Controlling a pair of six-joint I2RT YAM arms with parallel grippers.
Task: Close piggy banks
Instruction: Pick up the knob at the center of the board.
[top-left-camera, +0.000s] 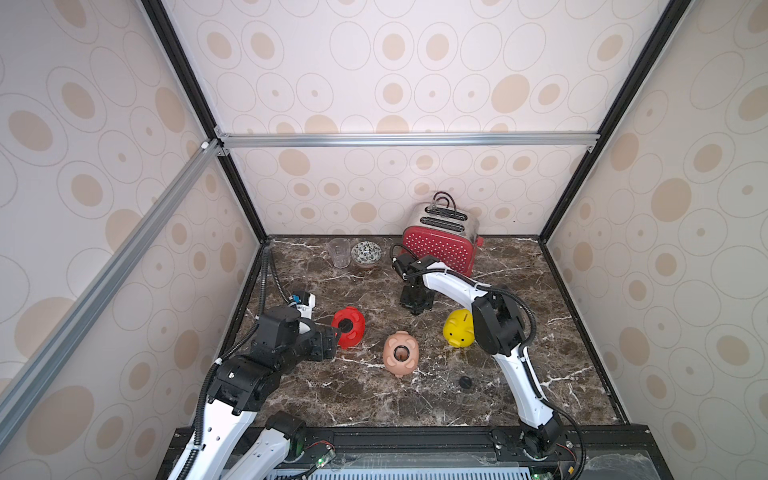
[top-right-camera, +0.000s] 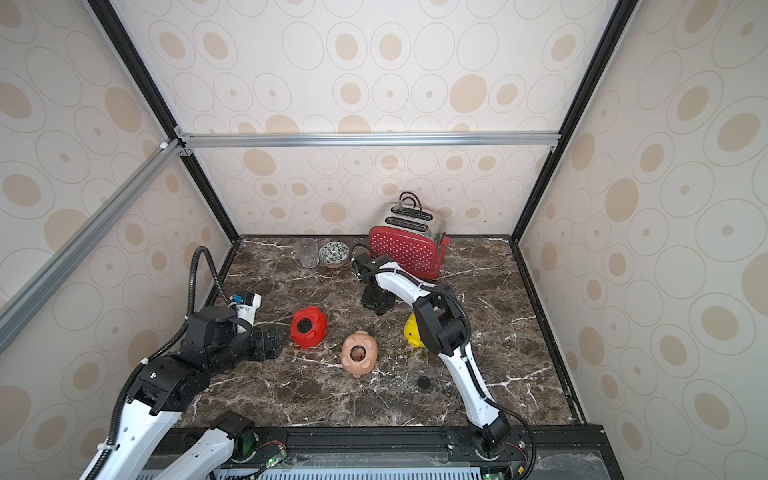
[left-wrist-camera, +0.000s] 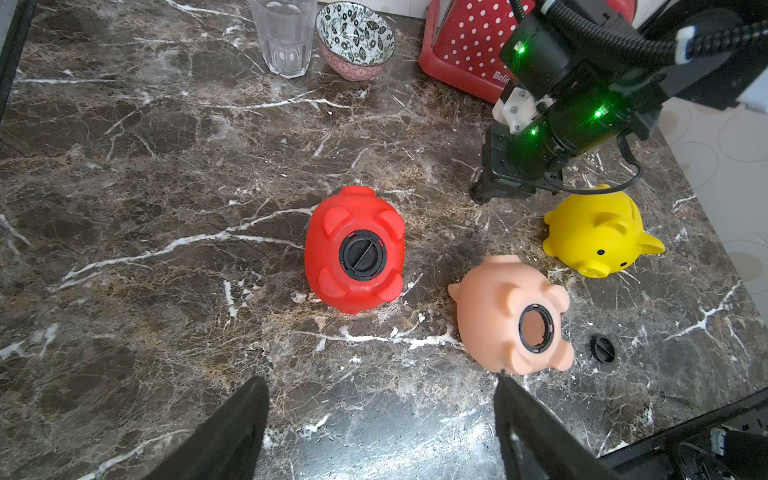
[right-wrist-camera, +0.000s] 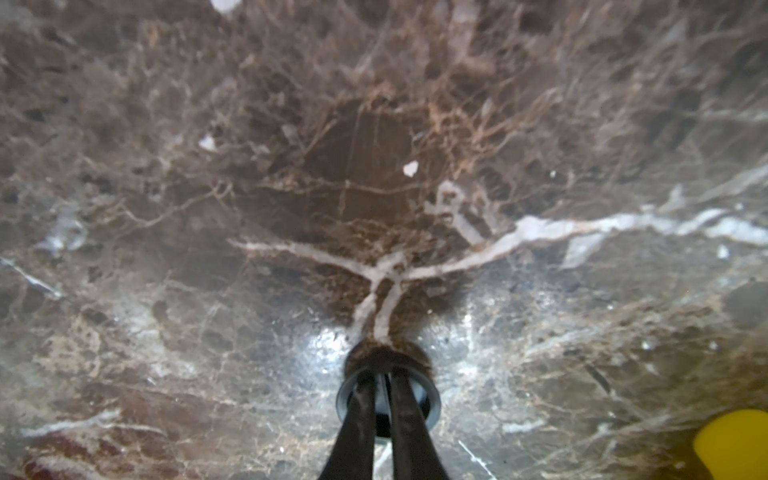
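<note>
In both top views: red pig (top-left-camera: 348, 327) on its back, just beside the left hand (top-left-camera: 334, 338). Pink pig (top-left-camera: 400, 353) also belly-up near the middle of the surface (top-left-camera: 353, 399), hole open. Yellow pig (top-left-camera: 458, 328) upright on its feet, close against the right arm (top-left-camera: 494, 324). Lying loose near the pink pig but apart from it, a spare plug (top-left-camera: 465, 381). Right hand (top-left-camera: 415, 311) down at the surface in front of the toaster (top-left-camera: 440, 249), well apart from every pig.

From the left wrist: left hand spread wide and empty, short of the red pig. In the red belly, a seated plug (left-wrist-camera: 362, 254); in the pink belly only a bare black rim. Yellow belly hidden, so cannot tell whether closed.

From the right wrist: fingers (right-wrist-camera: 357, 415) pressed nearly together, pinching the ridge of the pinched plug (right-wrist-camera: 430, 399), which rests on the marble.

Likely trouble: thin grip on a low ridge, so a slip or twist on lifting. Pink pig round and unbraced, so liable to roll under a push. Tilted entry likely to jam in the rim. Swinging right arm apt to knock the yellow pig.
</note>
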